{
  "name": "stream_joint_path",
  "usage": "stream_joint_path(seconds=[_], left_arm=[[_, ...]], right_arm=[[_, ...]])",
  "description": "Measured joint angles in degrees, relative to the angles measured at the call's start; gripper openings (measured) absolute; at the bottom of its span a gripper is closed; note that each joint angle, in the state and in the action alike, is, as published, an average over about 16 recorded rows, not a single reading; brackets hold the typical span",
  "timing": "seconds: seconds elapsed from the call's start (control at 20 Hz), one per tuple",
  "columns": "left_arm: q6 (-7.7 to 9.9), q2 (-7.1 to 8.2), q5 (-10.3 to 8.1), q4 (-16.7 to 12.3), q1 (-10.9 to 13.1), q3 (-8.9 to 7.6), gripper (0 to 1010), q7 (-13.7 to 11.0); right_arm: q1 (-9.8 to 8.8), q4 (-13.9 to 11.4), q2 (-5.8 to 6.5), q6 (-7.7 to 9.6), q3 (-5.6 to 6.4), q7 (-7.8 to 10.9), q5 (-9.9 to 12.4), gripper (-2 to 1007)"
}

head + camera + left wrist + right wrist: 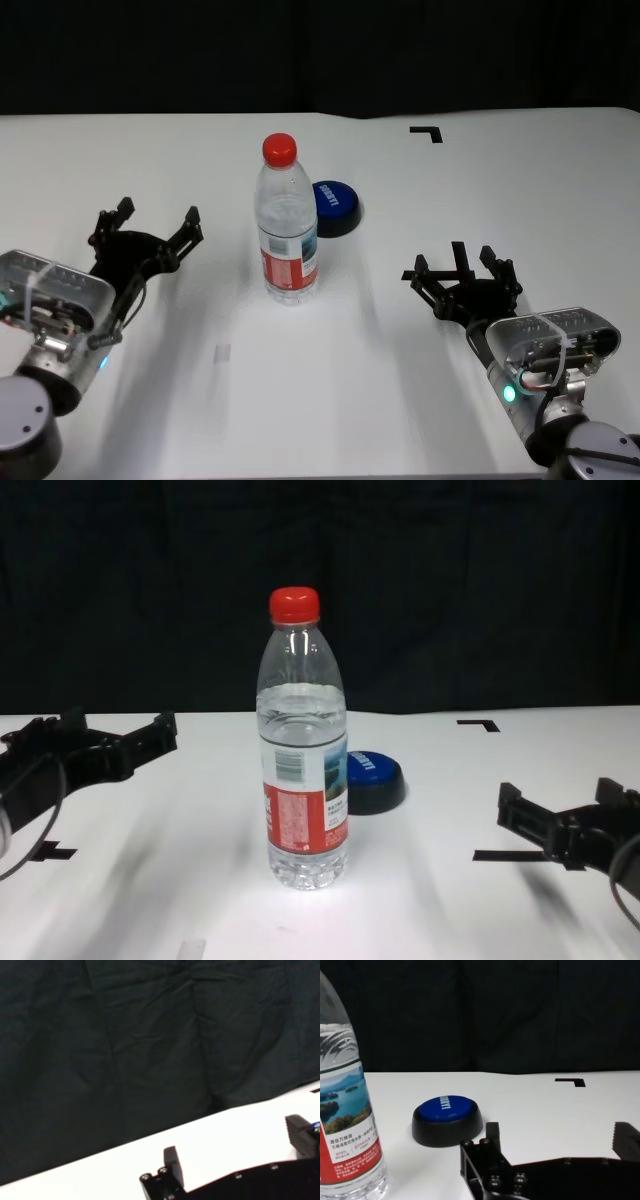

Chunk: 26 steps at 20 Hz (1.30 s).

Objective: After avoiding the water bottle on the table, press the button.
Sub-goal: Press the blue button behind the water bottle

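The right gripper [463, 265] sits low over the table [420, 400] on the robot's right, its black fingers [524, 815] spread apart and holding nothing, pointing away from the robot toward the far edge. The left gripper [158, 222] hangs on the robot's left, likewise released with its fingers wide and empty, angled toward the middle of the table. Between the two grippers stands the water bottle [286, 220], upright, its red cap on, clear of both grippers. Just behind the bottle and slightly to the robot's right lies the button [336, 206], its blue top with white lettering facing up on a black base; in the head view the bottle partly covers its left edge. In the right wrist view the button [447, 1120] shows beyond the fingers, beside the bottle [347, 1110]. A black tape corner mark [428, 131] lies near the far right of the table.
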Motion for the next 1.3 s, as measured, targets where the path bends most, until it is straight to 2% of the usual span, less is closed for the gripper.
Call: stream_joint_path(seconds=[1.3], left_arm=[[0.39,0.47,-0.45,6.8,-6.87,1.94,1003,-0.95]], right_arm=[[0.0,0.0,0.0,0.0,0.0,0.0,0.0,1003]])
